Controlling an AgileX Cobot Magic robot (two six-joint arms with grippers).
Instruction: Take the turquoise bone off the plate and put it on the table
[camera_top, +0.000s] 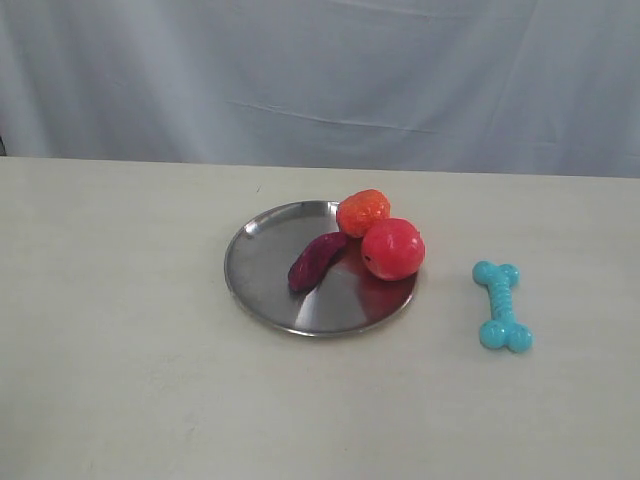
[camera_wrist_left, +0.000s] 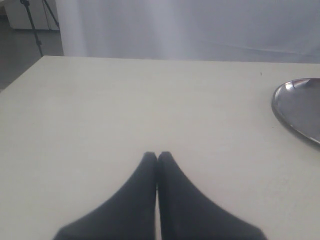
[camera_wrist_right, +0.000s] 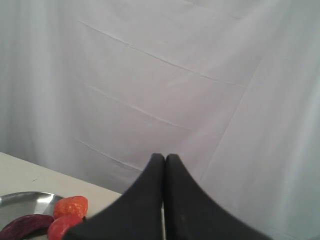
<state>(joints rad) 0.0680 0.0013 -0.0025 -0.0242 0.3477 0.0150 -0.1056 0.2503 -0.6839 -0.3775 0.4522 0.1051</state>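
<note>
The turquoise bone lies flat on the beige table, to the right of the silver plate and clear of its rim. Neither arm shows in the exterior view. My left gripper is shut with nothing in it, above bare tabletop, and the plate's edge shows to one side of it. My right gripper is shut and empty too, held up in front of the white curtain, with a part of the plate low in its view. The bone is in neither wrist view.
On the plate lie a dark purple oblong toy, a red apple toy and an orange-red strawberry toy. A white curtain hangs behind the table. A tripod stands past the table's far corner.
</note>
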